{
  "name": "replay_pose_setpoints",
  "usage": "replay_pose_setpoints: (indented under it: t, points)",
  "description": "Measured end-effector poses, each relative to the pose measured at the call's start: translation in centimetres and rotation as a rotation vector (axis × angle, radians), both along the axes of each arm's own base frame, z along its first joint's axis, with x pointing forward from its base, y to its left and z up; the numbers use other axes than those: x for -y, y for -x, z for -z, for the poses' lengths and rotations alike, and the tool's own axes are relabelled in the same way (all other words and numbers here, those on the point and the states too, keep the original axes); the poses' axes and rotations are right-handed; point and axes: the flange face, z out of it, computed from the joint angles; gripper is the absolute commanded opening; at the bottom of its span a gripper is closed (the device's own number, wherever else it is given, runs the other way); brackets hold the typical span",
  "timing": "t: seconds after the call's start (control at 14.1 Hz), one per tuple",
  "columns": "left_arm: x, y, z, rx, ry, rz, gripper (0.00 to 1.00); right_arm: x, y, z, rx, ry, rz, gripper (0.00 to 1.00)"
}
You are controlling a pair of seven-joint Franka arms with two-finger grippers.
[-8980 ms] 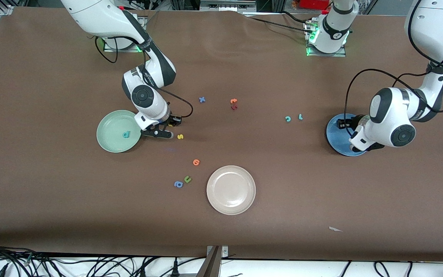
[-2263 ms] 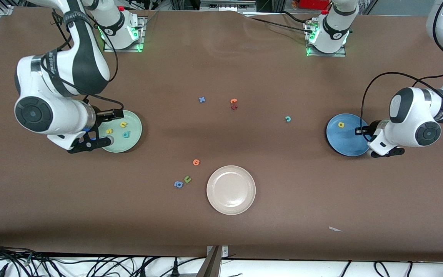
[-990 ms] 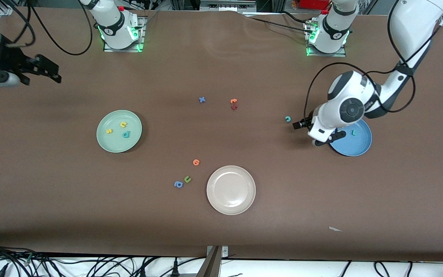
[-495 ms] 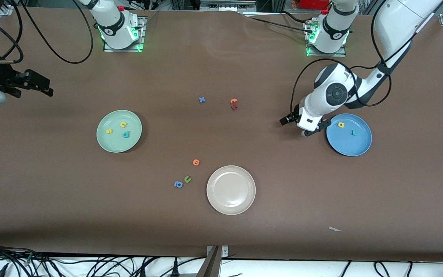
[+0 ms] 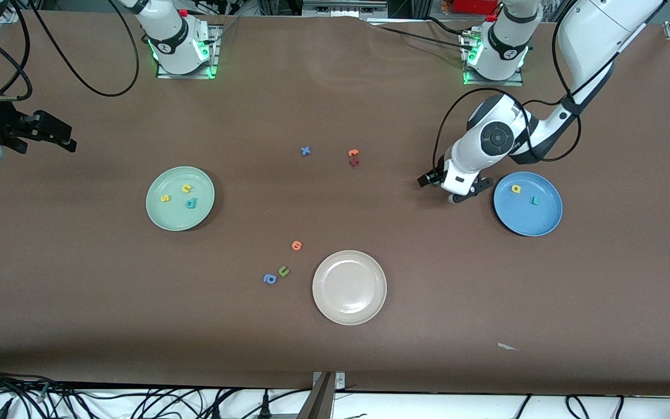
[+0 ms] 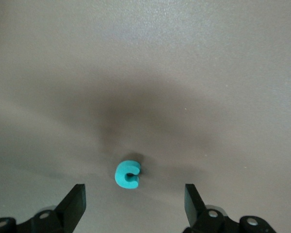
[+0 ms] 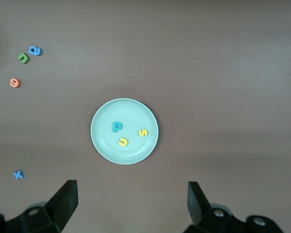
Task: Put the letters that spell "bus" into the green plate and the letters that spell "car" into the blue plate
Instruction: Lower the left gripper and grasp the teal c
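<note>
Left gripper (image 6: 131, 206), fingers apart, hangs over the teal c (image 6: 127, 174) at lower centre of its wrist view; light, squashy foam, best pinched gently across its outer curve, while the right arm waits.

A robotics lab: two arm bases (image 5: 179, 41) bolted along one edge of a brown-covered table (image 5: 335, 349), green status lights, loose cables (image 5: 137, 401) and aluminium framing at its edges.

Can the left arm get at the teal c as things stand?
Probably yes: the left gripper hangs right over the c, fingers open to either side of it, and only bare table lies around it.
</note>
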Motion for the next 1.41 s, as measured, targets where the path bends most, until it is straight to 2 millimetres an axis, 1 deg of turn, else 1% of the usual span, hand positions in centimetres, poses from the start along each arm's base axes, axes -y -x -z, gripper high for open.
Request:
replay_pose_setpoints:
  t: [0.28,0.57,0.64,0.85,1.13,1.41]
  points:
    - [-0.5,0.3,1.7,0.005,-0.037,0.010,0.90,0.1,0.1,0.1,-0.002,0.000,0.003,1.00]
    - [-0.4,0.5,2.2,0.006,-0.043,0.001,0.89,-0.1,0.1,0.1,-0.001,0.004,-0.002,1.00]
    - [-0.4,0.5,2.2,0.006,-0.044,-0.002,0.85,-0.1,0.1,0.1,-0.001,0.004,-0.002,1.00]
    - [-0.4,0.4,2.1,0.011,-0.041,-0.008,0.62,-0.3,0.1,0.1,-0.001,0.004,-0.005,1.00]
    - [-0.2,0.1,1.7,0.019,-0.039,-0.011,0.37,-0.4,0.1,0.1,-0.001,0.004,-0.008,1.00]
    - [-0.1,0.0,1.6,0.022,-0.039,-0.016,0.23,-1.2,0.1,0.1,-0.001,0.004,-0.021,1.00]
